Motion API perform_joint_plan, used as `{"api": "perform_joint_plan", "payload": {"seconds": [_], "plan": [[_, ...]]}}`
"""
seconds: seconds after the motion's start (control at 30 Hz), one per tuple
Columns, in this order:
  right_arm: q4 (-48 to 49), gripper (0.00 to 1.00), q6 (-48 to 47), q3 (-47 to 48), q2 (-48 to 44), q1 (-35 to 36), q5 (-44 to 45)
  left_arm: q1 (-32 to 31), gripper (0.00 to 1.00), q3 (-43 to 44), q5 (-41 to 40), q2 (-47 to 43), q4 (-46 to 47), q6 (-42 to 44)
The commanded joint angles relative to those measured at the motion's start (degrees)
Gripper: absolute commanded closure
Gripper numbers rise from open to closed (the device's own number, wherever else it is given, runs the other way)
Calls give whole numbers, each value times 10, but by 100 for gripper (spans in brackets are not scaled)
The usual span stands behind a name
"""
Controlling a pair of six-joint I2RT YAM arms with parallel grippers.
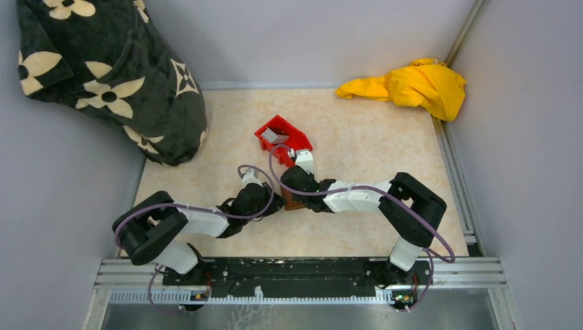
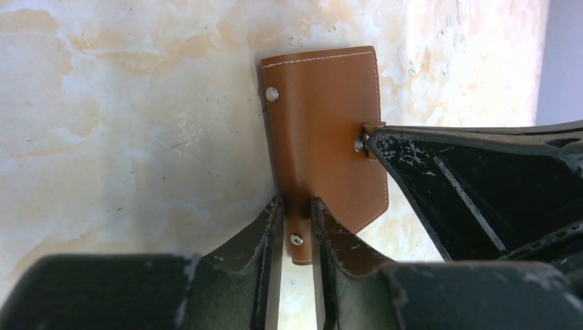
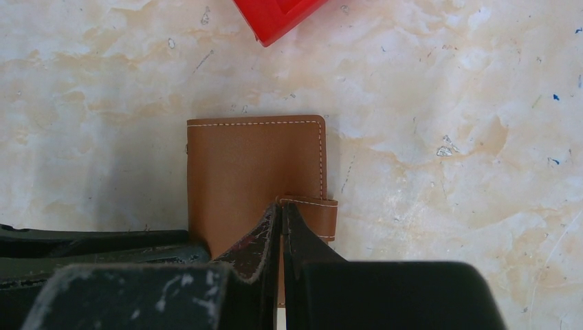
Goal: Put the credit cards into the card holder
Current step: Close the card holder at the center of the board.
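Note:
The card holder (image 2: 323,124), a brown leather wallet, lies closed on the marbled table between both arms (image 1: 294,203). My left gripper (image 2: 295,213) is shut on its folded spine, one finger on each side. My right gripper (image 3: 282,210) is shut on the edge of the wallet's closing tab (image 3: 313,216). Its black fingers (image 2: 440,179) reach in from the right in the left wrist view. Seen from above, both grippers meet over the wallet and hide most of it. Pale grey credit cards lie in the red bin (image 1: 292,141) just beyond.
A black bag with cream flowers (image 1: 110,69) fills the back left corner. A yellow cloth (image 1: 416,86) lies at the back right. The red bin's corner (image 3: 275,14) shows above the wallet in the right wrist view. Grey walls enclose the table.

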Motion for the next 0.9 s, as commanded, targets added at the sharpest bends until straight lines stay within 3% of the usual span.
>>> {"api": "perform_joint_plan", "payload": {"seconds": [0.0, 0.87], "plan": [[-8, 100, 1, 2, 8, 17, -24, 11, 74, -18, 24, 13, 14, -27], [-18, 100, -12, 7, 15, 28, -19, 24, 74, -15, 52, 38, 40, -31]]}}
